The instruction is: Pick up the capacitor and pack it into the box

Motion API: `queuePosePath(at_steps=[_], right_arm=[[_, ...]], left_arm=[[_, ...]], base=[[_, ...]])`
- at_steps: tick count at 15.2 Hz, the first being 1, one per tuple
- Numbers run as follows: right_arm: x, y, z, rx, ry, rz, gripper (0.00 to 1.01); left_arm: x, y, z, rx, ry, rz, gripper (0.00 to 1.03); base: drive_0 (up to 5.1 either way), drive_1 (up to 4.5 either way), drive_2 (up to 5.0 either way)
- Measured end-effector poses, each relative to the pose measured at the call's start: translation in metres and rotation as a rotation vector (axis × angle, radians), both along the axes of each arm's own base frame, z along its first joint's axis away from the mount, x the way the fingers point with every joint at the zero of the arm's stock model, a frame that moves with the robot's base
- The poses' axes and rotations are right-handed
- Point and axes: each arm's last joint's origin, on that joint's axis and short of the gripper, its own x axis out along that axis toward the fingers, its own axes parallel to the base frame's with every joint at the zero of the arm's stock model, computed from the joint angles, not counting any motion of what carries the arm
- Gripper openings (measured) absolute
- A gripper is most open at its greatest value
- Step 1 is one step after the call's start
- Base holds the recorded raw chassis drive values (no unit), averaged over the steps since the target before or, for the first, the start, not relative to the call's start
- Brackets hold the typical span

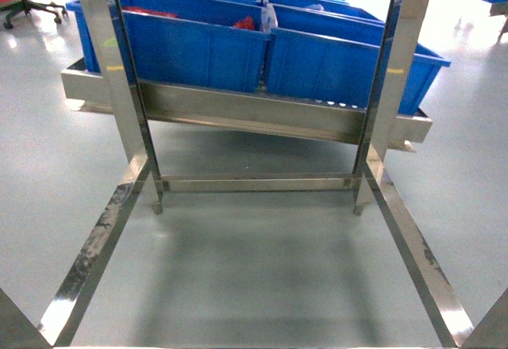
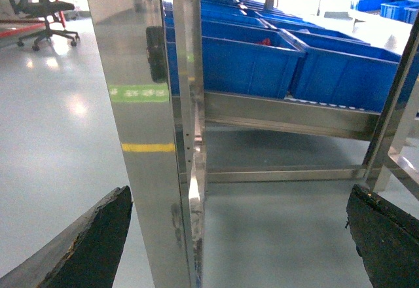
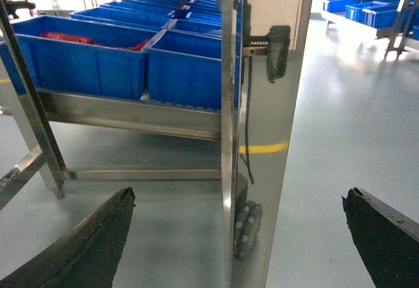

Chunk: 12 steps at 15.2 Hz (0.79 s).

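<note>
No capacitor or box is seen; both hands, left [image 2: 239,235] and right [image 3: 239,235], are spread empty; searching is needed first

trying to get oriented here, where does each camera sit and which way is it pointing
Head: rides high on the robot, slanting down at the steel rack frame and the blue bins; no arm or gripper shows.
Left wrist: sits on the left arm, facing forward past a steel upright; the open left gripper frames the bottom corners.
Right wrist: sits on the right arm, facing forward at another upright; the open right gripper shows likewise.
Shared: all three see the blue bins on the rack; neither shows the pink box.
</note>
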Motion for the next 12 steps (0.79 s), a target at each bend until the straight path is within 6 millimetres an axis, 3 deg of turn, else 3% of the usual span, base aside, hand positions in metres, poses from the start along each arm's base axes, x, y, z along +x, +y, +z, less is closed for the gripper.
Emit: queuePosePath(at_steps=[12], right_arm=[[0.0000,0.0000,-0.0002,0.000,0.002,0.000,0.98]], left_arm=[[0.0000,-0.0001,-0.0001,0.000,0.002,-0.003,0.98]], base=[[0.0,0.00,0.0]])
